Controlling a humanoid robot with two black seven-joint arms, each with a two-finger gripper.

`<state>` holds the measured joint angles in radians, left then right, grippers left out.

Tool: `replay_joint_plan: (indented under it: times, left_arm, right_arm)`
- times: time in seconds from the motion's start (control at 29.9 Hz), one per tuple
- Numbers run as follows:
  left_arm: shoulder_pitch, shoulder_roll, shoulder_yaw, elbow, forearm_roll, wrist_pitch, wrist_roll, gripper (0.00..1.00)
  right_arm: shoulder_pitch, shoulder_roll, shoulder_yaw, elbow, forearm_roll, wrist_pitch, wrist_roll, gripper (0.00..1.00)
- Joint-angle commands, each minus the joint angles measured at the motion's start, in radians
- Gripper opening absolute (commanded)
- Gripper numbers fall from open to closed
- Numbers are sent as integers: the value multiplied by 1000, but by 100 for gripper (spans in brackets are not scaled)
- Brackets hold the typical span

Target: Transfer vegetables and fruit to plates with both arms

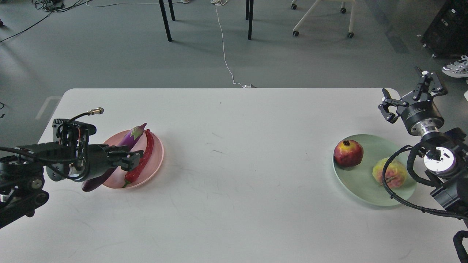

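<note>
A wide white table (234, 153) fills the lower part of the head view, with grey floor beyond it. Nearest the robot on its left side, the left gripper (133, 159) hovers low over the pink plate (155, 160); its fingers look slightly parted with nothing between them, though the dark, end-on view makes this hard to be sure of. On that plate lie the purple eggplant (128, 140), its dark end overhanging the near rim, and the red chili pepper (144, 157) just beside it, both running diagonally.

On the right side, the green plate (365, 190) carries the pomegranate (348, 153) and the bumpy yellow-pink fruit (389, 172), close together but apart. The right gripper (411, 95) is raised beyond the plate near the table's far right corner, its claws spread wide and empty.

All four items appear to rest on plates already, so the transfer seems essentially finished; what remains is probably drawing both arms clear. The left gripper sits close to the chili, so lifting straight up before pulling away would avoid nudging it. The right arm's looping cable hangs in front of the bumpy fruit.

Farther off stand black table legs (166, 22), a white cord (223, 47) trailing across the floor, and a wheeled chair base (321, 18).
</note>
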<state>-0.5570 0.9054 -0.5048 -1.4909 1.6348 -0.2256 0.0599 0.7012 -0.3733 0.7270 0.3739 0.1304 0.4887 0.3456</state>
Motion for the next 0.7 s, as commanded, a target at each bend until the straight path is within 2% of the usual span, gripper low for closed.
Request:
replay_joint_plan:
  times: [0.0, 0.1, 0.2, 0.3, 0.4, 0.57, 0.67]
  left_arm:
    - [-7, -71, -86, 41, -174, 123, -9, 98]
    - [-27, -114, -156, 80, -382, 169, -15, 98]
    - [-60, -218, -259, 127, -588, 201, -15, 98]
    - [-80, -318, -361, 191, -761, 206, -15, 98]
    - [-80, -352, -437, 248, -893, 203, -18, 98]
    - [-78, -376, -523, 328, -1145, 195, -89, 98]
    - [-78, -382, -529, 399, -1311, 186, -101, 98]
  right_arm:
    - [12, 7, 9, -1, 0, 0, 0, 99]
    - [26, 14, 23, 0, 0, 0, 1, 99]
    - [35, 28, 69, 0, 3, 0, 4, 100]
    - [35, 30, 152, 7, 3, 0, 21, 100]
    - [34, 34, 187, 11, 3, 0, 27, 100]
    - [32, 39, 189, 11, 5, 0, 24, 100]
    - [35, 40, 181, 8, 3, 0, 15, 99]
